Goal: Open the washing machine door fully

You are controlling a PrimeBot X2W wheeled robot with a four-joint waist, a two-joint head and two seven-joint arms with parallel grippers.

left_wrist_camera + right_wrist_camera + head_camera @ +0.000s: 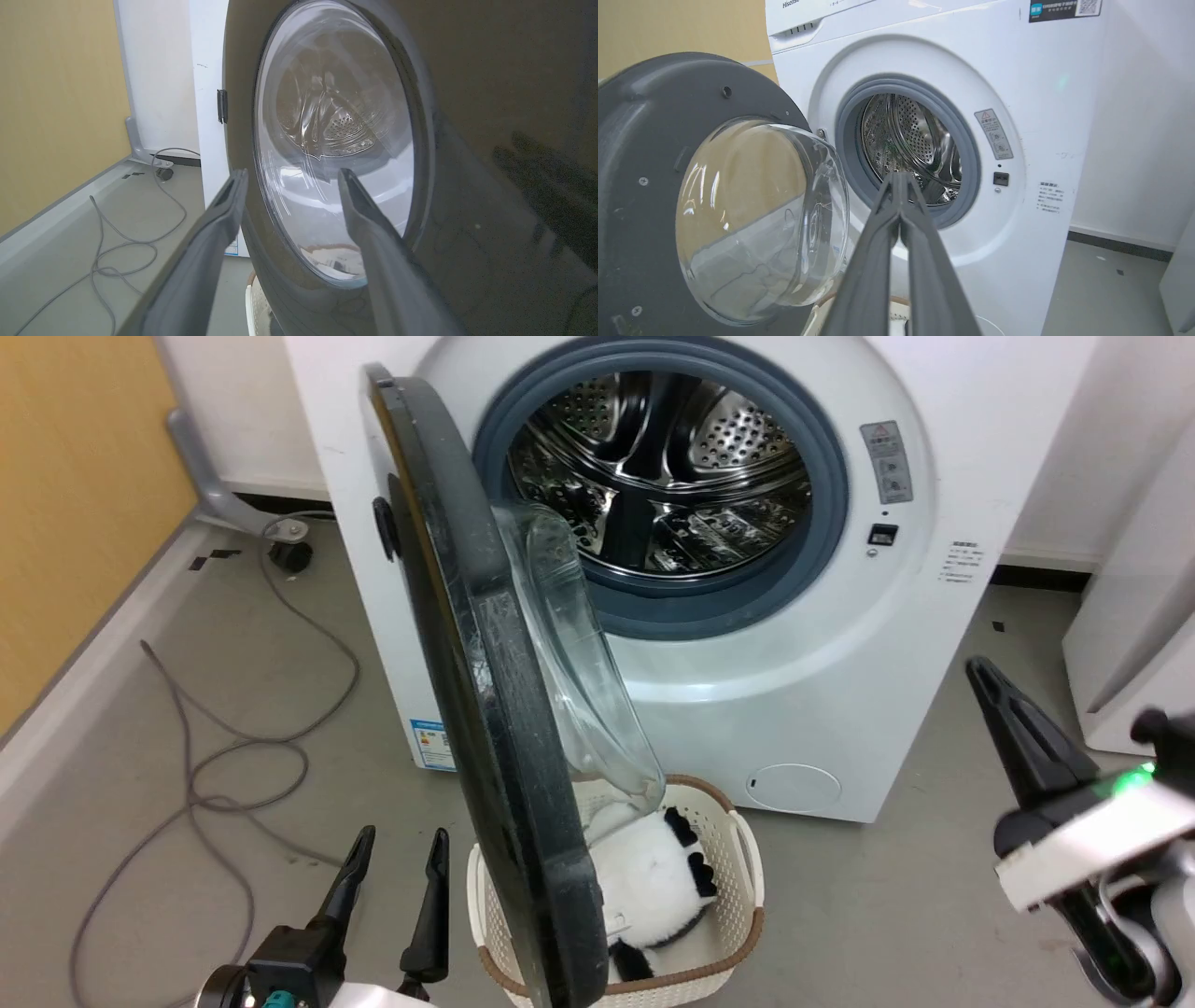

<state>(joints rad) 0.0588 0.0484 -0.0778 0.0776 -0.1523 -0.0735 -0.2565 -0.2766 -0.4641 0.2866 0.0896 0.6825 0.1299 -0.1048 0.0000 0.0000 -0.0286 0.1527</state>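
Left gripper [401, 845] of mine hangs spread and empty beside the washing machine door [467, 672] — edge-on, swung out from the washing machine [822, 691], a white basket [738, 831] below. Left wrist: its glossy outer face looms close. Right wrist: my right gripper [900, 179] is pinched together, empty, pointing at the steel drum [915, 140]

A basket [744, 896] sits before the washing machine [747, 709], beneath its door [467, 663].

Beyond the right claw [900, 176]: polished perforated steel drum [915, 135], matt blue-grey rubber gasket [969, 161]; to its left, the door's clear glossy glass bowl [761, 219].
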